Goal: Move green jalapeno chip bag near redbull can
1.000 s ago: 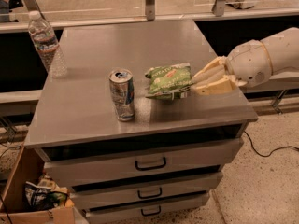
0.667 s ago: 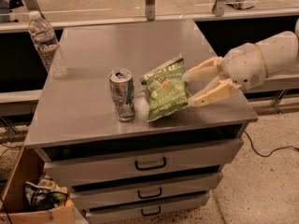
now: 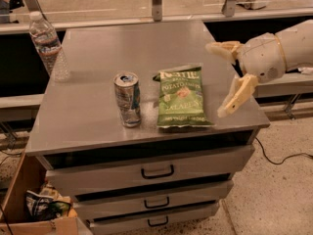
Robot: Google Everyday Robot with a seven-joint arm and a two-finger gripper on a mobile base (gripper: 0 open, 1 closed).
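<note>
- Since the earlier frames, the green jalapeno chip bag has left the gripper. It now lies flat and face up on the grey cabinet top, where before you had it pinched and tilted off the surface.
- Your gripper has drawn back to the right of the bag, clear of it, and sits over the right edge of the top.
- Its two fingers are spread wide with nothing between them. One points left on the far side, and the other angles down and to the left on the near side.
- You will find the redbull can upright just left of the bag, in the same spot as before. A narrow strip of bare metal shows between the two.
- The bag's white lettering reads upright from the near side, and its bottom edge lies close to the near edge of the top.
- A clear water bottle stands upright at the left edge, well apart from the can.
- Under the top you have three shut drawers with dark handles, stacked one below another.
- On the floor at the near left sits a cardboard box with crumpled items inside.
- A dark cable trails across the floor on the right.
</note>
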